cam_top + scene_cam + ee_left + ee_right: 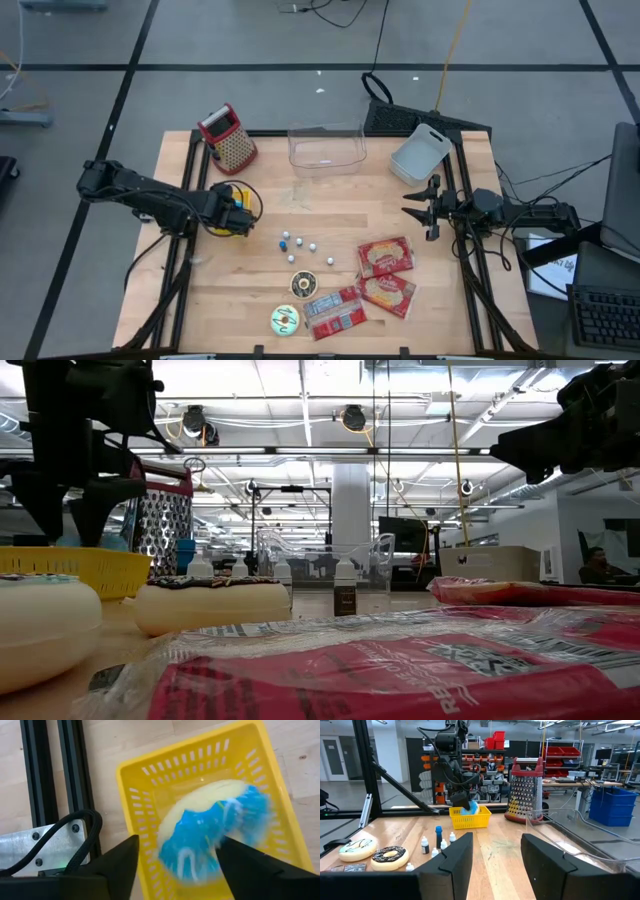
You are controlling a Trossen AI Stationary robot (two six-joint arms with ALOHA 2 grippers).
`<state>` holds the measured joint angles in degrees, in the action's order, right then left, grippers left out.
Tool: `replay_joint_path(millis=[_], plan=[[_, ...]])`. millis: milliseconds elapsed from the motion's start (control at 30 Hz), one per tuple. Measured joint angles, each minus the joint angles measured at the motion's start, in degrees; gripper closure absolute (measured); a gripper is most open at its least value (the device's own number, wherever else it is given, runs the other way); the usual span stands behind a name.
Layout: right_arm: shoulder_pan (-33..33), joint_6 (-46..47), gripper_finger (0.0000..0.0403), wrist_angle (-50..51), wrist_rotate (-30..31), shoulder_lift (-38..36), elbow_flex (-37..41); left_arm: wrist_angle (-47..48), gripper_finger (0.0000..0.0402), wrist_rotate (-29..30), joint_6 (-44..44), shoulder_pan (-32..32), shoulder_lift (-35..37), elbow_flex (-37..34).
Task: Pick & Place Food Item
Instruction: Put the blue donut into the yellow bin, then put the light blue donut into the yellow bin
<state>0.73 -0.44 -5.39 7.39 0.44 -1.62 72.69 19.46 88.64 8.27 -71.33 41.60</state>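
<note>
Left gripper positioned directly above the yellow basket at the left side of the wooden table, fingers spread apart and released, holding nothing. Blue-and-white frosted donut lying inside the basket, blurred in the left wrist view, between the two open fingers but below them; contact with the fingers not determinable. Basket resting on the tabletop just beside the black frame rail.

Right gripper parked at the right edge of the table, near the white tray, fingers parted with nothing between them.

Remaining items on the table: red-topped box grater at the far left, clear plastic container at the far centre, several small dropper bottles mid-table, chocolate-frosted donut and white-frosted donut toward the near edge, red snack packets at the near right.
</note>
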Motion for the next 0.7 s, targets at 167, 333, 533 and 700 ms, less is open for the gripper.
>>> replay_joint_path(millis=[167, 333, 533, 700], plan=[[0.0, 0.0, 0.0248, 0.0, 0.0, 0.0, 0.0, 0.0, 0.0101, 0.1, 0.0, 0.0, 0.0, 0.0], [0.0, 0.0, 0.0248, 0.0, 0.0, 0.0, 0.0, 0.3, 0.0095, -0.2, -3.1, 0.0, 0.0, 0.1], [0.0, 0.0, 0.0248, 0.0, 0.0, 0.0, 0.0, 4.8, 0.0103, -2.6, -7.8, 0.2, 1.6, 5.6], [0.0, 0.0, 0.0248, 0.0, 0.0, 0.0, 0.0, 2.8, 0.0104, 5.7, -13.4, 3.5, 3.8, 12.4]])
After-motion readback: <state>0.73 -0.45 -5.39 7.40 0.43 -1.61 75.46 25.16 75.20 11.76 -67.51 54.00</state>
